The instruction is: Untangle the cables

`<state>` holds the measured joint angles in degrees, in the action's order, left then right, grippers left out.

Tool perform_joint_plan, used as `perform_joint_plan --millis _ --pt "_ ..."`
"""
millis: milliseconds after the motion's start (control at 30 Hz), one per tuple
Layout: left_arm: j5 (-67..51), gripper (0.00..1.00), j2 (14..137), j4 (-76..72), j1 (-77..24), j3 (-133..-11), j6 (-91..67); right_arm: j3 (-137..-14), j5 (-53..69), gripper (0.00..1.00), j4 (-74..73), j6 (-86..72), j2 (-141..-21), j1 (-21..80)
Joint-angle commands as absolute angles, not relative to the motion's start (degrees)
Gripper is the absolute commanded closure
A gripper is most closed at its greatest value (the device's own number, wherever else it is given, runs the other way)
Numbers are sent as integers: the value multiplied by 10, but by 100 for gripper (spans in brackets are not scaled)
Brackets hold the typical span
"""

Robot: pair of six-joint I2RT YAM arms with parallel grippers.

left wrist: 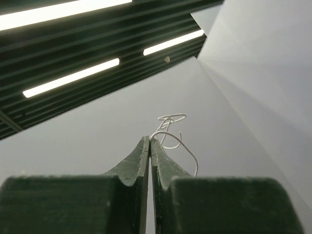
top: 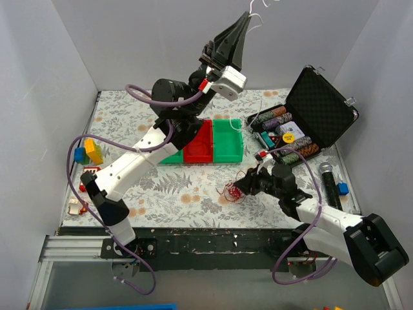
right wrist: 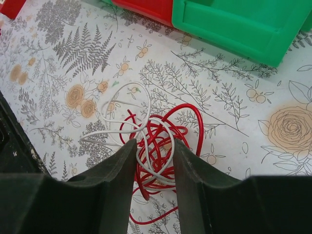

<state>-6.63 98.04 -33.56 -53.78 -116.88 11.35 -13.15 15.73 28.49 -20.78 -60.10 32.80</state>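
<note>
With left gripper (top: 245, 18) pinching the white wire (left wrist: 171, 116) at frame top, close narrow-gapped right gripper (right wrist: 153, 151) on red-white tangle (right wrist: 162, 132), then part slowly.

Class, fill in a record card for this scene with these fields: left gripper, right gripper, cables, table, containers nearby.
Left gripper: held high in the air, shut on a white wire that curls free above the tips
Right gripper: low, open, one finger on either side of the clump
Cables: the clump is red and white wires, tangled, lying on the table
Table: flower-patterned top
Containers nearby: green bin and red bin behind the clump; open black case on the right
</note>
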Motion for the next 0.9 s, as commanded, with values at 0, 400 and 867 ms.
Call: perform_joint_plan --millis 0,400,867 --pt "-25 100 950 -347 -518 -1053 99 -125 149 58 294 -201 -565 331" --pt "38 100 974 -371 -428 -958 -30 -116 138 63 278 -198 -534 331" --pt "1 100 1014 -368 -425 -1073 -78 -125 144 68 283 -198 -562 331"
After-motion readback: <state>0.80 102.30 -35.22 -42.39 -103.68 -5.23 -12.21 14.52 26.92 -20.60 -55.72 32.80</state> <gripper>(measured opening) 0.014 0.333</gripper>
